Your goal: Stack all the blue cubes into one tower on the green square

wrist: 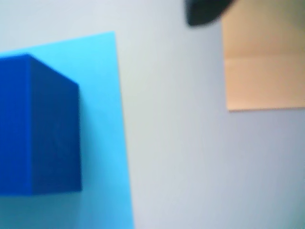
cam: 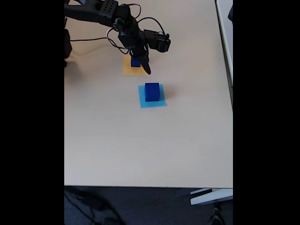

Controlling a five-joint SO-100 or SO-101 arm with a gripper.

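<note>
The worktop (cam: 140, 150) is seen from high above in the fixed view, with the arm at the upper left of the frame. In the wrist view it is seen from close by, blurred. The light blue square (wrist: 102, 119) (cam: 152, 97) and its blue cube (wrist: 40, 126) (cam: 152, 91) are shared by both views.

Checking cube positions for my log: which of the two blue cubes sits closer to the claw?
The smaller blue cube on the orange square, right beside the claw. The larger blue cube stands apart on the light blue square.
</note>
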